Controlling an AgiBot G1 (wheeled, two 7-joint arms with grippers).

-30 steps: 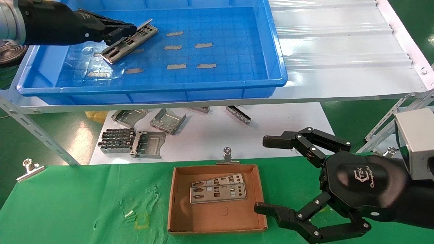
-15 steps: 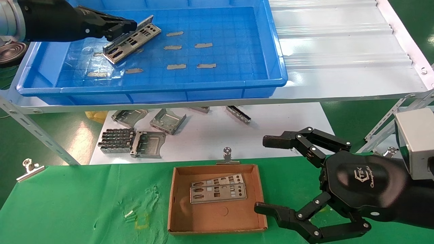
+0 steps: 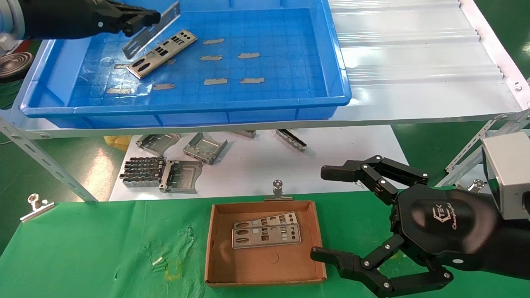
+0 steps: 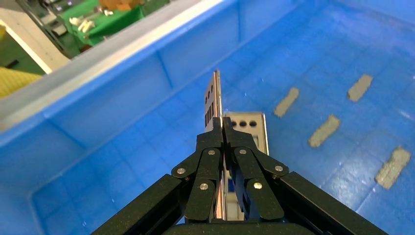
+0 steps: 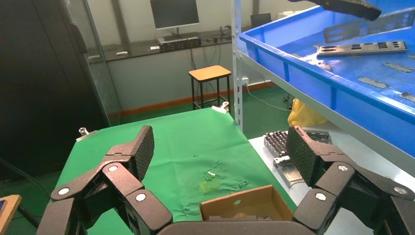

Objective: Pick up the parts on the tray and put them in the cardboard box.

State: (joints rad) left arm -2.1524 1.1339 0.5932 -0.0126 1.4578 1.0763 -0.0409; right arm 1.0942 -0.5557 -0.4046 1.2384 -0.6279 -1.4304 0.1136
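Note:
My left gripper (image 3: 149,18) is shut on a thin silver plate (image 3: 153,28) and holds it tilted on edge above the far left of the blue tray (image 3: 186,109). In the left wrist view the gripper (image 4: 222,137) pinches the plate (image 4: 214,100) edge-on. A second plate (image 3: 162,52) lies flat on the tray floor just below; it also shows in the left wrist view (image 4: 247,127). The cardboard box (image 3: 265,279) on the green cloth holds two plates (image 3: 267,231). My right gripper (image 3: 325,213) is open and empty to the right of the box.
Grey tape strips (image 3: 215,81) dot the tray floor. Bulky grey metal brackets (image 3: 161,169) lie on a white sheet below the shelf. A corrugated white sheet (image 3: 414,49) covers the shelf right of the tray. Metal clips (image 3: 278,190) hold the green cloth.
My left gripper has lifted one plate up off the other and away from the tray floor. The second plate stays flat in the tray. The right arm has not moved.

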